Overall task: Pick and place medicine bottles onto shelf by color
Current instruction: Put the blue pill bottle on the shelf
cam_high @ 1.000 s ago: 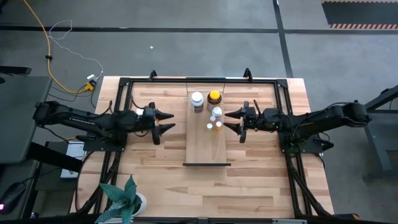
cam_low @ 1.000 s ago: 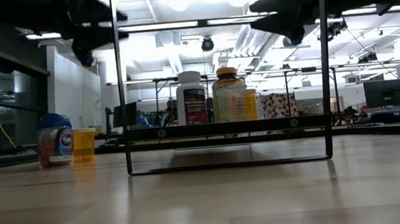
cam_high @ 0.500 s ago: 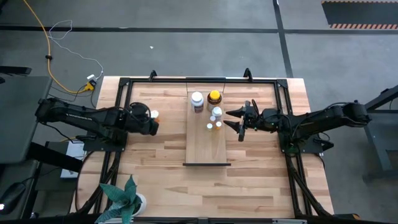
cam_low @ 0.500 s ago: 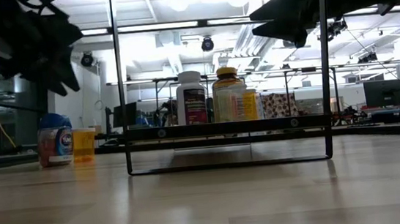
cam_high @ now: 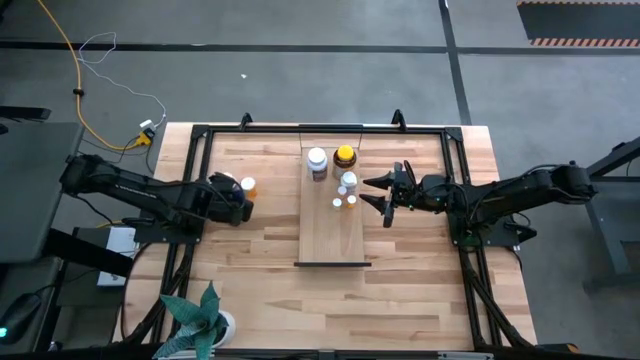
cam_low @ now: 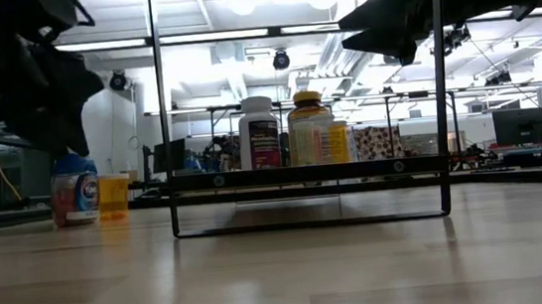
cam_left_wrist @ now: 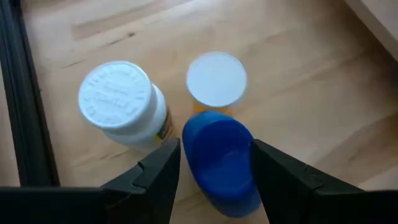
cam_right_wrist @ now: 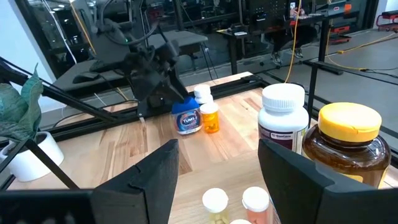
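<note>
Your left gripper (cam_left_wrist: 214, 171) straddles the blue-capped Tums bottle (cam_left_wrist: 221, 158), jaws spread and not yet pinching; drift and you'll topple the white-capped orange vial (cam_left_wrist: 216, 81) touching it.

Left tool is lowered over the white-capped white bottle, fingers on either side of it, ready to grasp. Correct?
Not quite. The left tool straddles the blue-capped round bottle, not the white-capped white bottle, which stands beside it along with a small white-capped orange bottle. The left wrist view shows the fingers either side of the blue cap.
</note>
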`<state>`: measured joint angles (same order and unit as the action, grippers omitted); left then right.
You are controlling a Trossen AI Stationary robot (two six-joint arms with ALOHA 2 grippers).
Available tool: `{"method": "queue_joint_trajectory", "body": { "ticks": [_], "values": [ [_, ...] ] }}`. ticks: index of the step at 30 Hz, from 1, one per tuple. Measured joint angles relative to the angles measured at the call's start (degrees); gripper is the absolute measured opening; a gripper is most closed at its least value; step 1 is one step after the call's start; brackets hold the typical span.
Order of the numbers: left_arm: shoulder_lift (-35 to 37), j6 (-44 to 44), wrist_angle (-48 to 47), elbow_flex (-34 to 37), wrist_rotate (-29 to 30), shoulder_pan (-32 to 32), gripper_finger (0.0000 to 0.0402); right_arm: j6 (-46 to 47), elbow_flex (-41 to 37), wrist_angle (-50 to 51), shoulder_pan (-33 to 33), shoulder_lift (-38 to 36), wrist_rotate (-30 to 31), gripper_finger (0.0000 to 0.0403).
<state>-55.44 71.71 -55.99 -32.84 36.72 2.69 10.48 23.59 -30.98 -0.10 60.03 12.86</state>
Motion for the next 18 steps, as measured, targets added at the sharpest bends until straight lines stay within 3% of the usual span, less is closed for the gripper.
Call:
{"method": "queue_joint_trajectory", "body": {
  "ticks": [13,18],
  "values": [
    [0.0,-0.7,5.1,-0.1,0.4,-0.5,0.0181,0.0,0.0,0.0,0.0,0.0,0.5,0.0211],
    [0.0,-0.1,2.9,-0.1,0.5,-0.5,0.0181,0.0,0.0,0.0,0.0,0.0,0.5,0.0211]
  ]
}}
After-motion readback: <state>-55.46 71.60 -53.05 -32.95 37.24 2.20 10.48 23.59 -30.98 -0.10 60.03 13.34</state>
